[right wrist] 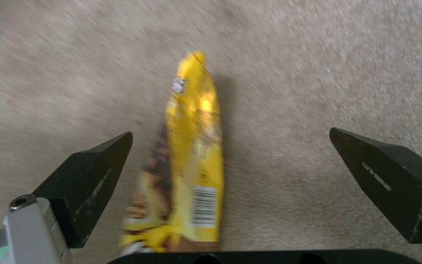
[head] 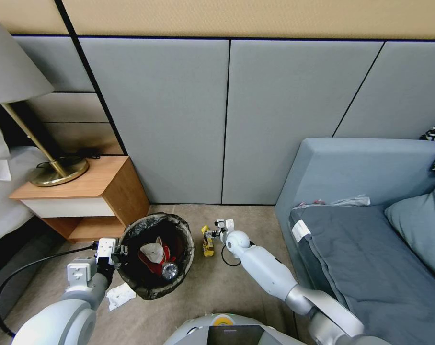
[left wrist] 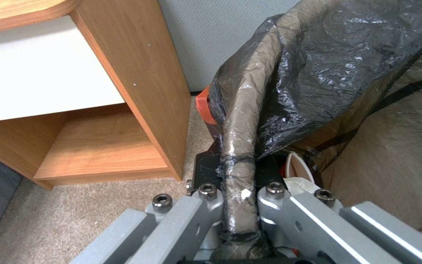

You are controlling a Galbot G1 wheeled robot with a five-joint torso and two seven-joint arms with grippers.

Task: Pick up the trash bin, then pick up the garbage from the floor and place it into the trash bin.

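The trash bin [head: 156, 282], lined with a crinkled black bag, hangs just above the carpet with my left gripper [head: 118, 252] shut on its bag-covered rim [left wrist: 238, 172]. Inside lie a red-and-white carton [head: 153, 254] and a small bottle [head: 169, 270]. A yellow snack wrapper [head: 207, 241] lies on the carpet right of the bin. My right gripper [head: 216, 233] hovers low over that wrapper [right wrist: 194, 161], open, with one black finger [right wrist: 86, 179] on each side and apart from it. A crumpled white tissue [head: 119, 295] lies on the floor beside my left forearm.
A wooden nightstand [head: 90, 201] with a brass lamp [head: 59, 172] stands left of the bin, close to my left gripper. A grey-blue sofa [head: 361, 230] borders the carpet on the right. Grey wall panels [head: 188, 120] close off the back.
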